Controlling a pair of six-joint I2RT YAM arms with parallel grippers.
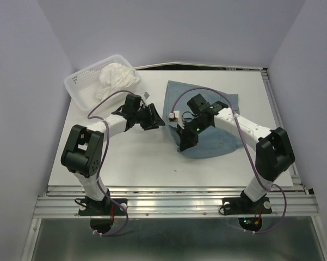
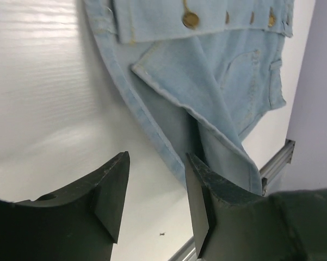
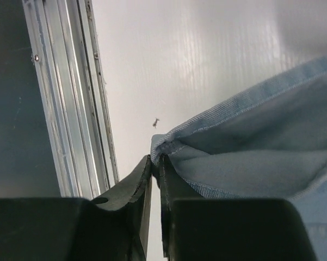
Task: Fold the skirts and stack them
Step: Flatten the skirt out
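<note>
Closest to us in the right wrist view, the black fingers of the right gripper point(image 3: 155, 159) stand almost together, only a thin slit between them, and the stitched hem corner of the dusty blue-grey flared denim skirt point(image 3: 261, 136) is pinched at their tips and raised off the white ribbed worktop point(image 3: 179, 54). How deep the cloth runs into the slit we cannot make out. From above, that gripper point(image 1: 184, 142) sits at the skirt's near left corner, and its own body hides the tips. The blue skirt point(image 1: 215, 144) lies on the right half of the worktop point(image 1: 136, 157). The right arm and a purple cable point(image 1: 240, 136) cross its middle and cover much of it. Our left gripper point(image 2: 156, 163) has its jaws well apart and holds nothing. It hangs over bare worktop point(image 2: 43, 81) just beside the curved hem. There we see a row of brass buttons point(image 2: 190, 20), but the skirt point(image 2: 234, 70) is cut off at the top edge of that view. In the view from above, this gripper point(image 1: 152, 117) is near the middle of the worktop. At the far left corner stands a white plastic mesh basket point(image 1: 76, 87). A thin white skirt point(image 1: 118, 76) is bunched inside it, too crumpled for us to read its ruffles. One tiny dark speck point(image 3: 155, 123) lies on the worktop near the aluminium rail point(image 3: 71, 98) at the near edge.
</note>
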